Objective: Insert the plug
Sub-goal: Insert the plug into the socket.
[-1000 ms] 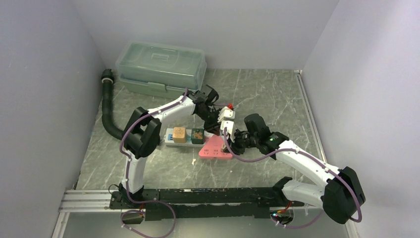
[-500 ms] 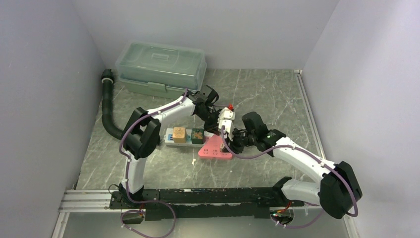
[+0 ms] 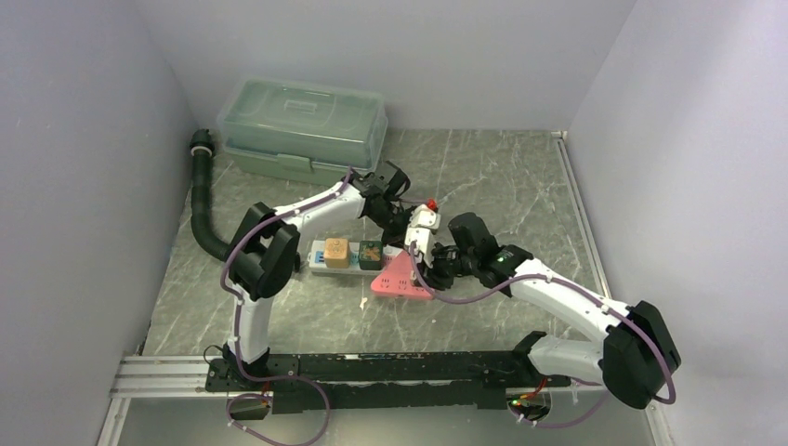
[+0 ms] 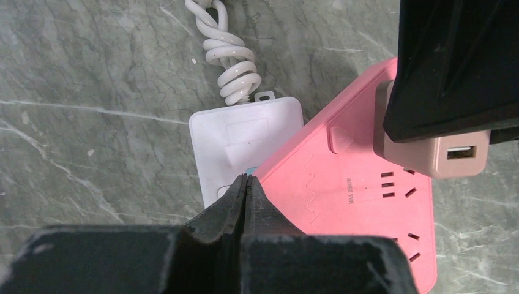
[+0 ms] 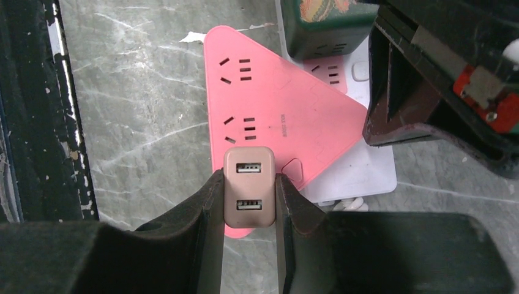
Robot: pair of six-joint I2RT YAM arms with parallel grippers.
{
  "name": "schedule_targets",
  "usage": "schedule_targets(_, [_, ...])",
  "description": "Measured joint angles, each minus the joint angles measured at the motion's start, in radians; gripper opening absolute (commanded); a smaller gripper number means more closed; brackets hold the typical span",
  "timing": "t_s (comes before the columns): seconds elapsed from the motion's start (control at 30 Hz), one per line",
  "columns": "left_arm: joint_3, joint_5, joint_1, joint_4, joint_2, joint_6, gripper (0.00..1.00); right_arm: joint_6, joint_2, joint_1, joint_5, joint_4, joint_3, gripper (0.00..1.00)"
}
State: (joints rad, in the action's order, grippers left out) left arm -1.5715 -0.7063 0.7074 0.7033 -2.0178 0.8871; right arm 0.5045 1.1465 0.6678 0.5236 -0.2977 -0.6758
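Observation:
A pink triangular power strip (image 3: 398, 281) lies mid-table, partly on a white power strip (image 4: 238, 135). My right gripper (image 5: 249, 179) is shut on a beige-pink USB charger plug (image 5: 249, 195), holding it over the pink strip (image 5: 275, 110) near its corner button, beside the free sockets. The plug's prongs are hidden. The plug (image 4: 428, 153) also shows in the left wrist view, under the right gripper's black body. My left gripper (image 4: 246, 179) is shut and empty, its tips at the seam between the white strip and the pink strip (image 4: 343, 202).
The white strip (image 3: 321, 260) holds a brown plug (image 3: 336, 251) and a green plug (image 3: 371, 252). Its coiled white cord (image 4: 229, 55) runs away behind it. A green lidded box (image 3: 302, 125) and a black hose (image 3: 201, 200) stand at the back left.
My right gripper has barely moved with the plug, still above the pink strip. The left arm has shifted only slightly.

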Motion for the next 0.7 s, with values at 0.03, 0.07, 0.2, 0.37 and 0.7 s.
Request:
schedule_targets(0.03, [0.006, 0.002, 0.000, -0.004, 0.004, 0.010, 0.04, -0.003, 0.005, 0.009, -0.008, 0.003, -0.003, 0.00])
schedule_targets(0.07, [0.011, 0.005, 0.000, -0.008, 0.008, 0.018, 0.04, -0.007, 0.013, 0.019, -0.018, 0.007, -0.009, 0.00])
schedule_targets(0.2, [0.026, 0.016, 0.000, -0.004, 0.021, 0.050, 0.03, -0.034, 0.053, 0.067, -0.033, 0.037, -0.029, 0.00])
schedule_targets(0.37, [0.031, 0.032, -0.015, 0.026, 0.031, 0.081, 0.03, -0.086, 0.076, 0.092, -0.034, 0.085, -0.031, 0.00])
schedule_targets(0.7, [0.047, 0.034, -0.048, 0.068, 0.048, 0.106, 0.03, -0.209, 0.040, 0.150, -0.109, 0.274, 0.061, 0.00])
